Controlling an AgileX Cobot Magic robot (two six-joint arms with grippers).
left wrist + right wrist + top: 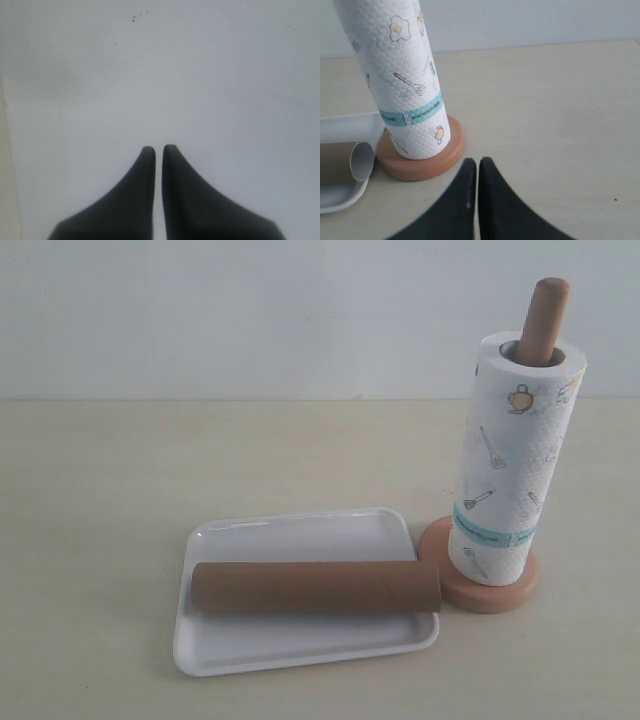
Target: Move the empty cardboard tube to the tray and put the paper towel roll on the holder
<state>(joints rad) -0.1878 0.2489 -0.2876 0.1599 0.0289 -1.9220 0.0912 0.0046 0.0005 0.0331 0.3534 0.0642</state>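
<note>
Holder (547, 312) stands upright on the bench (100, 480). Paper towel roll (512, 465) is threaded over the holder's rod and rests on its disc base; the rod tip shows above the core. Tray (300, 530) lies flat just beside the holder's base. Empty cardboard tube (316, 587) lies lengthwise in the tray, one open end toward the holder. Right gripper (477, 161): fingers narrow, almost touching, holding nothing, raised above the bench, back from the holder. Left gripper (159, 148): fingers narrow, holding nothing, against a plain pale surface.
</note>
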